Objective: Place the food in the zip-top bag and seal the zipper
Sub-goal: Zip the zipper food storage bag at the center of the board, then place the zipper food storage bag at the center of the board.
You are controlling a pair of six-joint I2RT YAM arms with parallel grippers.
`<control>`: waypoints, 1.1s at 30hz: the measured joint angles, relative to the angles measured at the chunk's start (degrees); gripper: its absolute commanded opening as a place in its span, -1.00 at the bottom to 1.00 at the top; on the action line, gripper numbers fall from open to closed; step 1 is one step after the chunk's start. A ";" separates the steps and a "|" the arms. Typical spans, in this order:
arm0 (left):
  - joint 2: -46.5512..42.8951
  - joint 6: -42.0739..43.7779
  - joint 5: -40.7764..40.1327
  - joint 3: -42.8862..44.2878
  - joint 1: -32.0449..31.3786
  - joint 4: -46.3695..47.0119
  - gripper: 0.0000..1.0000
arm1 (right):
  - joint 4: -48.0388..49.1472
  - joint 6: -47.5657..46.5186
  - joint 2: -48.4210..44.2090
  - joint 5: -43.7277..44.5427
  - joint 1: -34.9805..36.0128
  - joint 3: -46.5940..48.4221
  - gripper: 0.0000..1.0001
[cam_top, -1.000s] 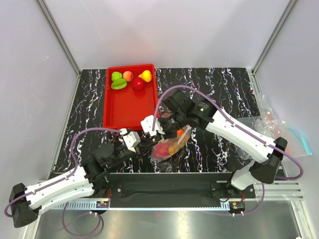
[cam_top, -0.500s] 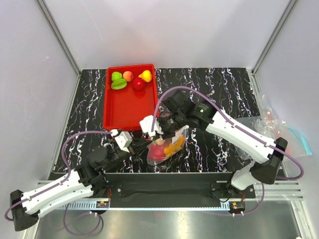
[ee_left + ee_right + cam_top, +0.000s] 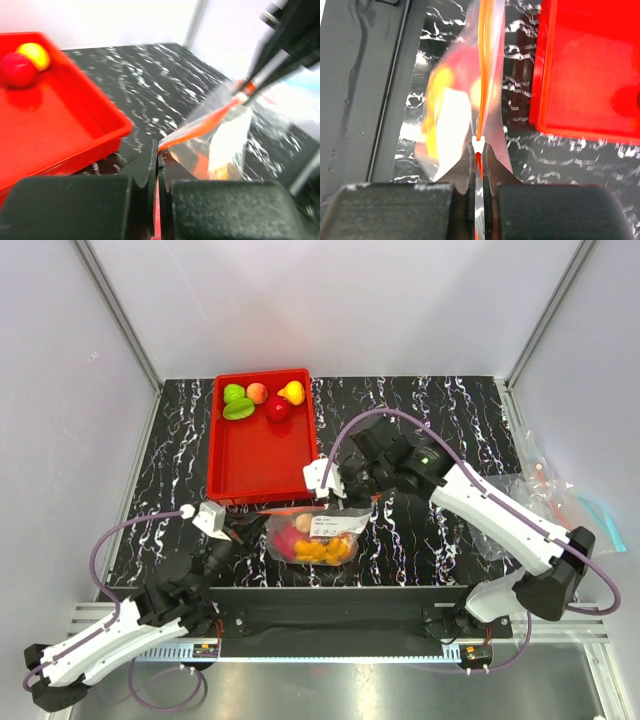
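step: sealing. zip-top bag [image 3: 312, 535] holding food [image 3: 318, 551], stretched above bench [image 3: 430, 410]; left jaws clenched on zipper [image 3: 200, 124] end, right jaws on its slider. next: likely pull slider on along strip to its right end.

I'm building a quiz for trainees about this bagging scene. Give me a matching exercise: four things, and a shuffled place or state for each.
1. food bag
2. red tray
3. left pincer
4. spare bags

a. beside the table's right edge
b. shut on the zipper's end
c. filled and stretched taut
d. fruit at its far end

Pairs: 1-c, 2-d, 3-b, 4-a
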 measured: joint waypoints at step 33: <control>13.00 0.39 -26.49 1.88 2.01 5.20 0.21 | 14.12 17.07 0.59 20.81 -6.82 -1.97 0.22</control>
